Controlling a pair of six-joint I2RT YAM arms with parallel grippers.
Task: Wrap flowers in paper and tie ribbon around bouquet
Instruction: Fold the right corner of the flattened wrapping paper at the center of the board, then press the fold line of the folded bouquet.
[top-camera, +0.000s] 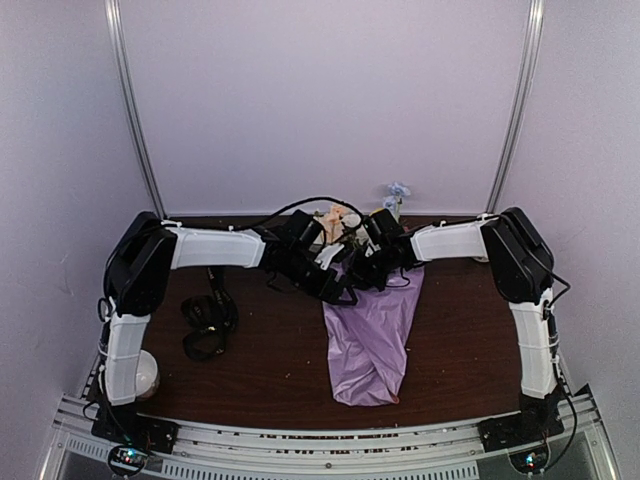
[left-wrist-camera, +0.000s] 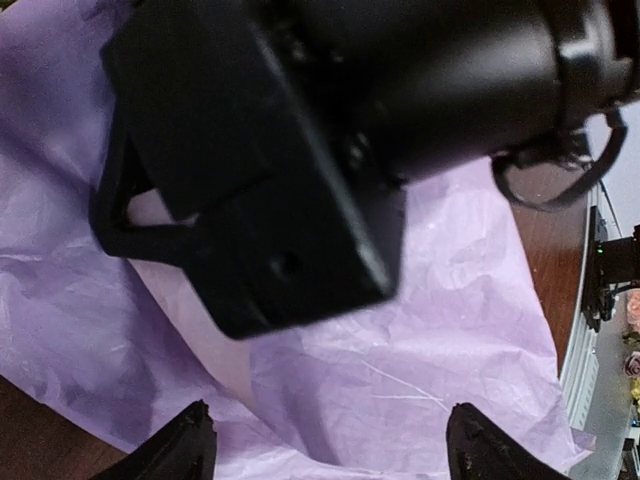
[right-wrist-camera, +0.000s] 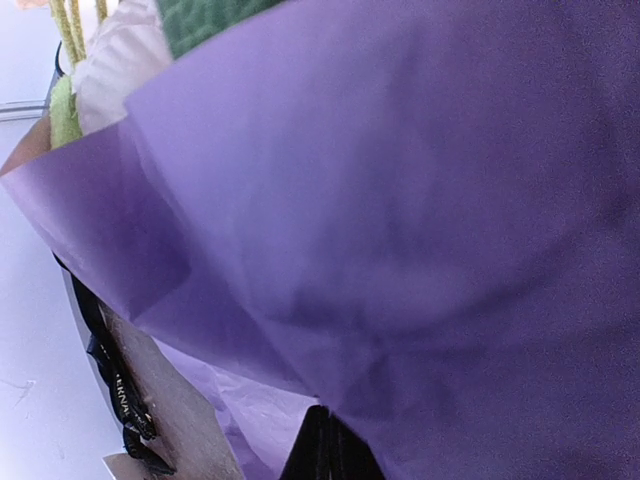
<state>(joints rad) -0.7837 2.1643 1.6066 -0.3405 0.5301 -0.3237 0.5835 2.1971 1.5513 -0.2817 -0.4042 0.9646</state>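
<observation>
The black ribbon lies in loose loops on the left of the bench. I see my left jaws wide apart over the purple paper, holding nothing. The bouquet lies in the middle, with its flowers at the far end. My right jaws are closed tight by the paper.

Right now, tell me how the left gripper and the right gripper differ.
The left gripper is open and holds nothing; the right gripper is shut on the paper. The left gripper hovers above the paper; the right gripper touches it. Both are black and at the paper's wide end.
</observation>
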